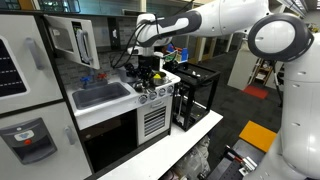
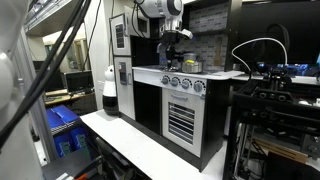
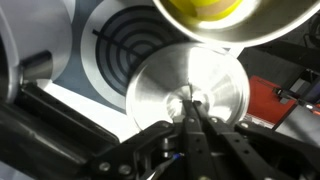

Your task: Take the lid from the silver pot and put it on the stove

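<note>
In the wrist view my gripper [image 3: 190, 104] is shut on the small knob in the middle of the shiny silver lid [image 3: 215, 80]. The lid is off the silver pot [image 3: 262, 30]. The pot shows at the top edge, open, with something yellow [image 3: 205, 8] inside. The lid is over the stove's cooktop, beside a ringed burner [image 3: 125, 40]; I cannot tell whether it touches the surface. In both exterior views the gripper [image 1: 150, 64] [image 2: 172, 44] is low over the white stove [image 1: 152, 118] [image 2: 182, 112]. The pot shows there, but the lid is too small to make out.
A grey sink [image 1: 100, 96] lies beside the cooktop. A black open-frame box [image 1: 196, 96] stands past the stove's end. Round knobs [image 2: 184, 84] line the stove front. A red object [image 3: 278, 100] lies just past the lid. A white bench [image 2: 130, 145] runs in front.
</note>
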Controlling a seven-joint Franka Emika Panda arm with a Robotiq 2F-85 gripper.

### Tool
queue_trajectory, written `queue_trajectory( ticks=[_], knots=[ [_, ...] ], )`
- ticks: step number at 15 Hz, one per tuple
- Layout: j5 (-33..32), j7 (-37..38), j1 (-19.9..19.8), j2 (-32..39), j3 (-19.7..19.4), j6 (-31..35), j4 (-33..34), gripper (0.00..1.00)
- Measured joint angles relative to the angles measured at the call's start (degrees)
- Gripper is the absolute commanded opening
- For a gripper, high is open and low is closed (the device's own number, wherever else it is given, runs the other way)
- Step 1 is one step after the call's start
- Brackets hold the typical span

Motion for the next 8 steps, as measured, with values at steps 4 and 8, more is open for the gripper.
queue_trajectory(
  ticks=[4, 8],
  knots=[
    [0.01, 0.09, -0.26, 0.0, -0.02, 0.0, 0.16, 0.01],
    [0.01, 0.11, -0.28, 0.02, -0.03, 0.0, 0.33, 0.28]
  ],
)
